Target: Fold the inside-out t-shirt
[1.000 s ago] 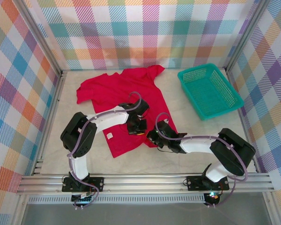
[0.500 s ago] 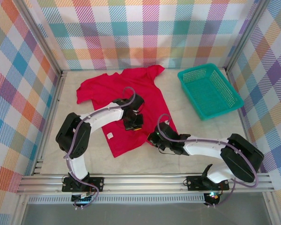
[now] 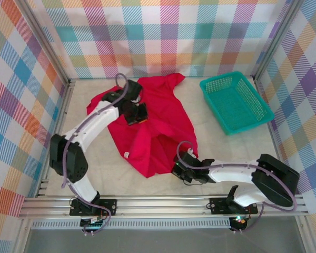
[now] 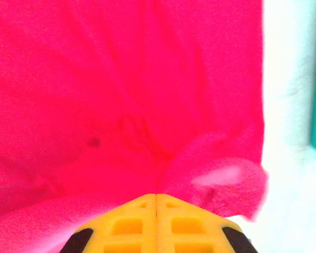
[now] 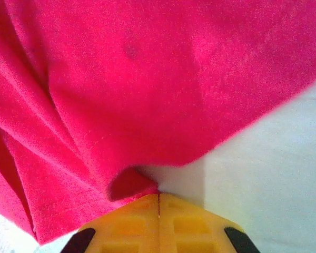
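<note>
The left end effector (image 3: 136, 113) and the right end effector (image 3: 178, 167) each pinch the t-shirt (image 3: 158, 121), fingers fully closed on bunched cloth.

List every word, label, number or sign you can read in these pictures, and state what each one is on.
No text can be read here.
The white neck label on the red t-shirt: too small to tell whether it carries any print.
The teal mesh basket: no marking visible.
</note>
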